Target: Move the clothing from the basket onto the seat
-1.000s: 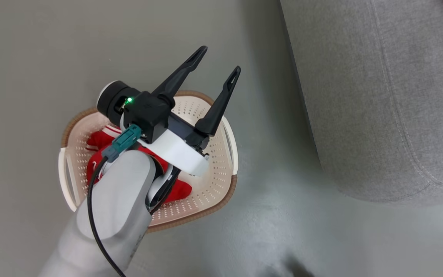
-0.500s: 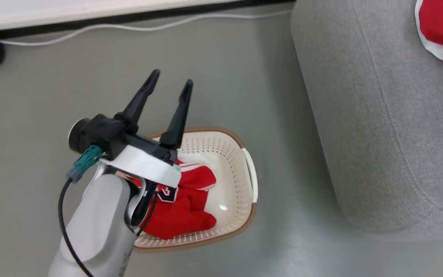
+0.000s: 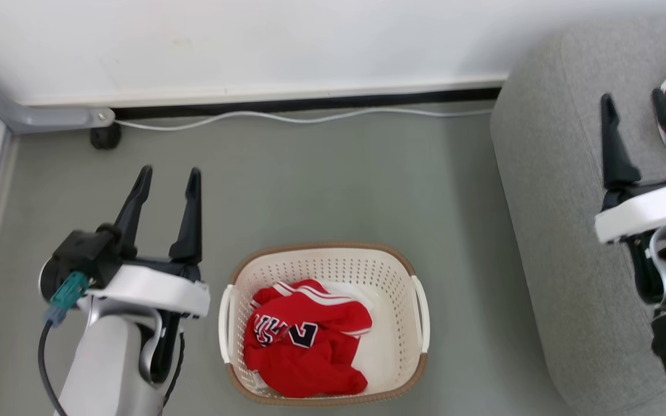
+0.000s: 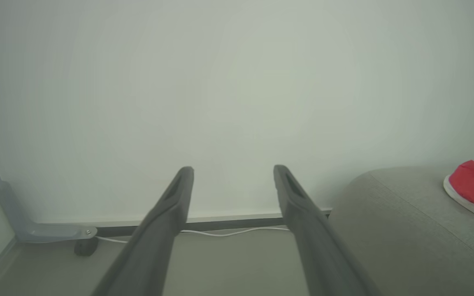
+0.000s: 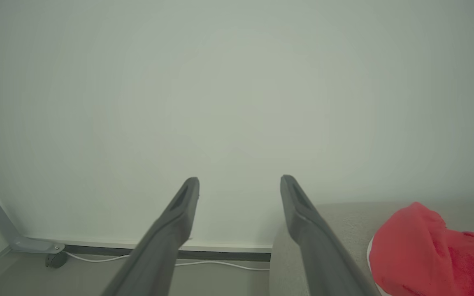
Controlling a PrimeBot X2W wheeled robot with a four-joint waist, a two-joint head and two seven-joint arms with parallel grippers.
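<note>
Left fingers (image 3: 190,214), spread wide and empty, stand at 9 o'clock of the basket (image 3: 321,248) in the head view; red clothing (image 3: 304,352) lies inside. Right fingers (image 3: 613,144), equally spread and empty, hover over the seat (image 3: 552,231) at 3 o'clock. Left wrist view: a red garment (image 4: 473,185) on the seat, 3 o'clock. Right wrist view: it lies at 4 o'clock.

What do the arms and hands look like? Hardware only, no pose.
Left hand: two long, tapering matt-black fingers on a black block, white collar beneath, pale grey forearm. A teal plug feeds a black cable down the arm. Right hand: matching black fingers and white band.
</note>
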